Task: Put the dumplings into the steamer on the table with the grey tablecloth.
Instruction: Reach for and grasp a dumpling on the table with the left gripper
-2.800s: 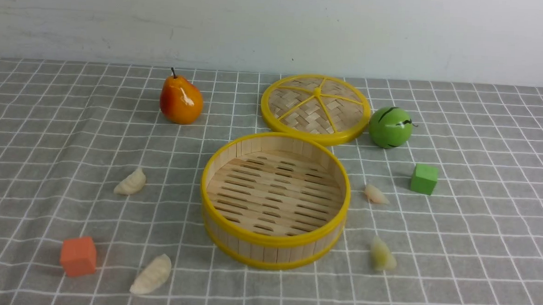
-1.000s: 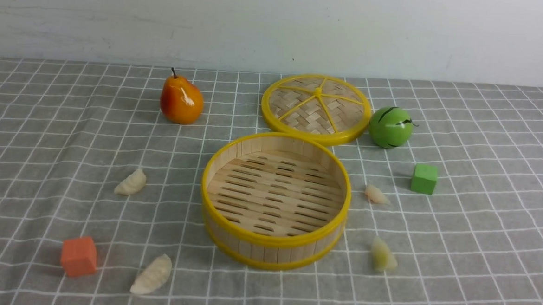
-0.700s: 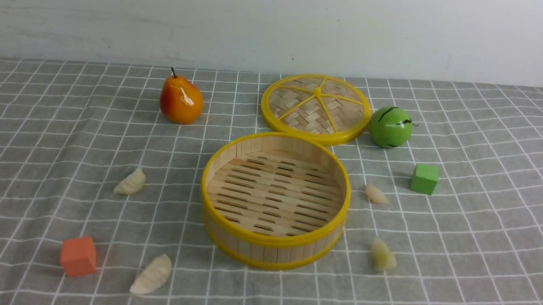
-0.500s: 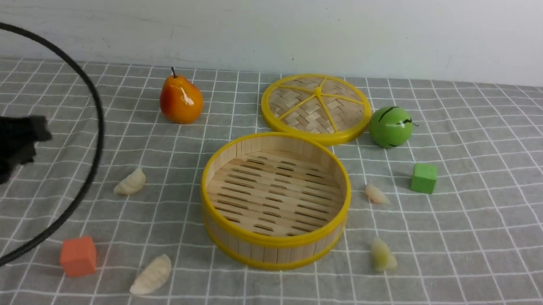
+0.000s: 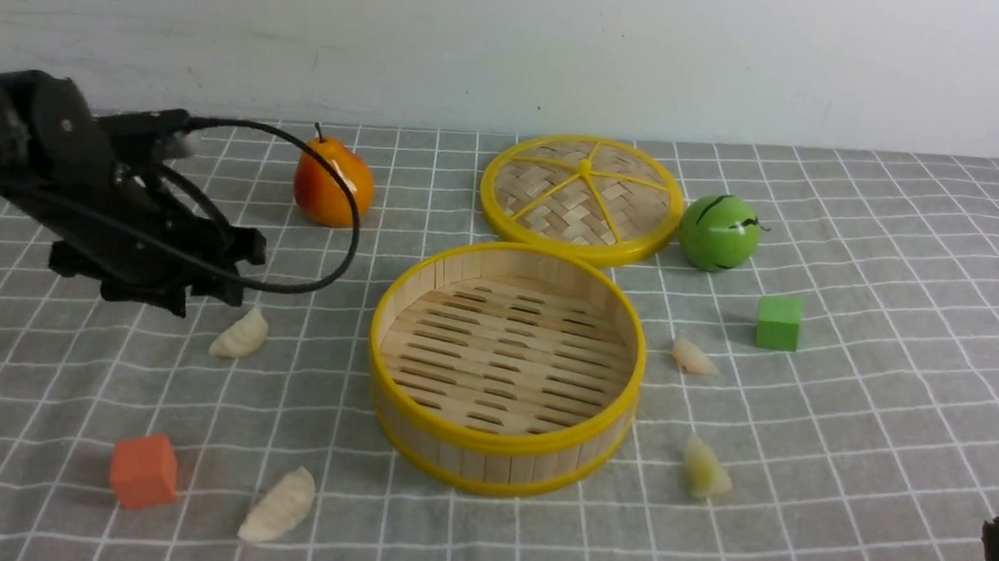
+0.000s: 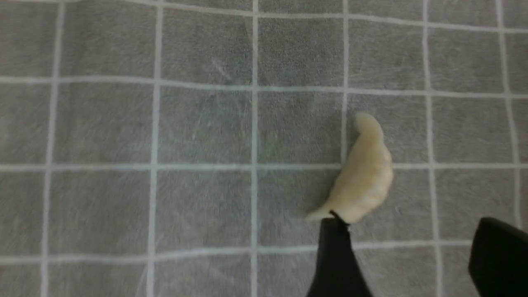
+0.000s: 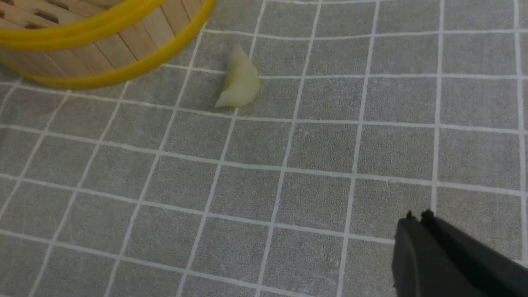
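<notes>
Gripper [image 5: 205,299] hovers splayed over dumpling [image 5: 240,334]

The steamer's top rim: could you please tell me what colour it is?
The steamer has a yellow rim, seen best in the front view.

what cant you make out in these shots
- Left gripper: front view, a cable crosses the jaws; left wrist view, the bottom edge cuts them off.
- Whether it touches the dumpling: one jaw overlaps its end, left wrist view.
- Right gripper: front view, cut off by the bottom corner.
- Steamer: front view, front wall hides the near floor.
</notes>
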